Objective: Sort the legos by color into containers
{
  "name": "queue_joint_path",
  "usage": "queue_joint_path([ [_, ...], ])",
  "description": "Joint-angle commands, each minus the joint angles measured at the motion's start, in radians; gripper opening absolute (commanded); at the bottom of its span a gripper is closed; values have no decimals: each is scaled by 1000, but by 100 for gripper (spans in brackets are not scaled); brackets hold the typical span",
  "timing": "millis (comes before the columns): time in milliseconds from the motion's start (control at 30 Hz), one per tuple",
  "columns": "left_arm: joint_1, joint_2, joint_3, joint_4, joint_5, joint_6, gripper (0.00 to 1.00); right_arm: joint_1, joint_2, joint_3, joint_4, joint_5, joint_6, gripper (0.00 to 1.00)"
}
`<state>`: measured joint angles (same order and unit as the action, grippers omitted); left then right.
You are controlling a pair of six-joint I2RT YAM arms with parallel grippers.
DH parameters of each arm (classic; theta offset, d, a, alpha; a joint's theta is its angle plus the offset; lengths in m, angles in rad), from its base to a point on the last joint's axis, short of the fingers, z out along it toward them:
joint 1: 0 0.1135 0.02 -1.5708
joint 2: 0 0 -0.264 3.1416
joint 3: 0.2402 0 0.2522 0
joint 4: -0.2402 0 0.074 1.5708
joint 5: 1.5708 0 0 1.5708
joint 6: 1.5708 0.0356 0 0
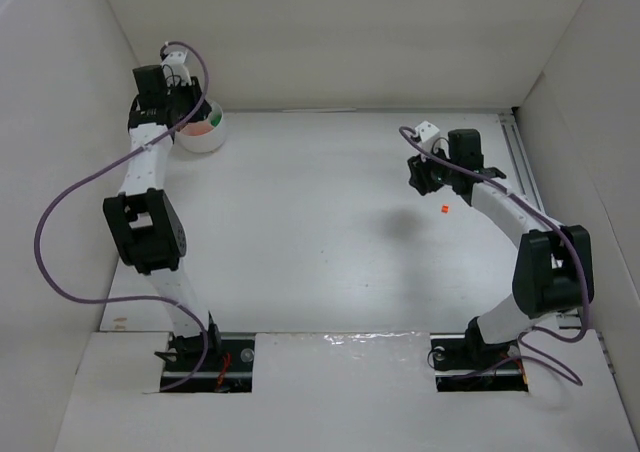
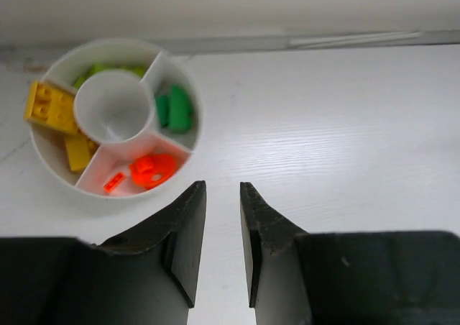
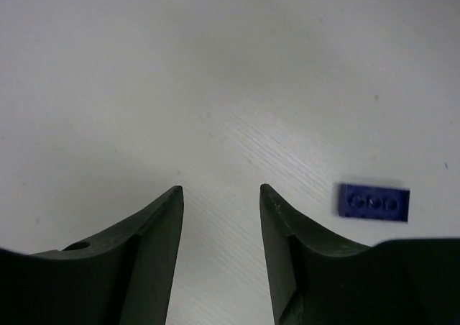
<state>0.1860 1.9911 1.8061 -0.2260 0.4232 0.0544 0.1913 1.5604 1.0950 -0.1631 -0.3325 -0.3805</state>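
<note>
here, blue lego point(image 3: 374, 201) lies beside the empty right end effector point(image 3: 221, 188).

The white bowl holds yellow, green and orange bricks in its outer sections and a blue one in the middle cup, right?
No: the left wrist view shows the middle cup of the white bowl empty. Yellow bricks, green bricks and orange bricks do lie in its outer sections.

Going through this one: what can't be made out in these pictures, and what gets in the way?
Top view: what lies in the white bowl, partly covered by the left gripper and too small to tell.
Top view: dark blue brick, not visible; possibly under the right gripper.
Left wrist view: light green pieces, mostly behind the centre cup.
Right wrist view: red-orange brick, outside the frame.
</note>
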Motion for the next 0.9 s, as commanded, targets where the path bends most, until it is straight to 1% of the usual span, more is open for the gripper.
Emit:
queue_joint_path([
  [0,-74,-211,-52,60,103,19,23,-85,-31,-17,-162,1,-101,50],
  [33,-89,-233,-79,60,114,19,23,-104,-31,-29,-179,1,-113,50],
  [67,-132,-279,-108,60,114,44,23,-122,-31,-29,-197,15,-141,49],
  [100,-157,-303,-175,60,114,59,23,-136,-31,-38,-237,27,-152,49],
  [167,-212,-369,-244,73,105,97,26,-173,-31,-47,-259,65,-161,49],
  [200,-262,-388,-276,86,91,123,27,-182,-31,-47,-269,76,-161,49],
  [233,-285,-405,-334,97,91,133,34,-193,-31,-59,-280,102,-161,49],
  [300,-344,-440,-376,115,63,133,44,-193,-19,-60,-280,125,-161,49],
  [333,-356,-449,-401,129,54,133,53,-193,-8,-60,-280,134,-152,52],
  [400,-368,-449,-412,140,54,133,60,-202,4,-60,-280,135,-168,53],
  [433,-369,-449,-412,140,77,124,64,-202,21,-60,-295,135,-188,55],
  [500,-369,-430,-383,123,103,124,69,-249,41,-34,-346,49,-283,56],
  [533,-369,-408,-367,90,123,133,70,-272,59,-23,-372,15,-420,56],
  [567,-369,-396,-335,70,167,145,70,-326,69,-8,-436,-56,-504,56],
  [600,-369,-384,-320,53,187,157,71,-349,79,23,-466,-85,-585,56],
  [633,-369,-361,-308,39,201,166,71,-368,110,41,-492,-100,-718,56],
  [700,-369,-339,-269,7,232,179,71,-394,156,87,-559,-111,-809,57],
  [733,-369,-319,-257,-5,232,188,71,-394,208,147,-582,-120,-861,57],
  [833,-369,-305,-229,-6,270,188,72,-414,280,253,-680,-169,-937,59],
  [867,-369,-296,-229,-6,282,188,72,-414,315,270,-703,-180,-993,60],
])
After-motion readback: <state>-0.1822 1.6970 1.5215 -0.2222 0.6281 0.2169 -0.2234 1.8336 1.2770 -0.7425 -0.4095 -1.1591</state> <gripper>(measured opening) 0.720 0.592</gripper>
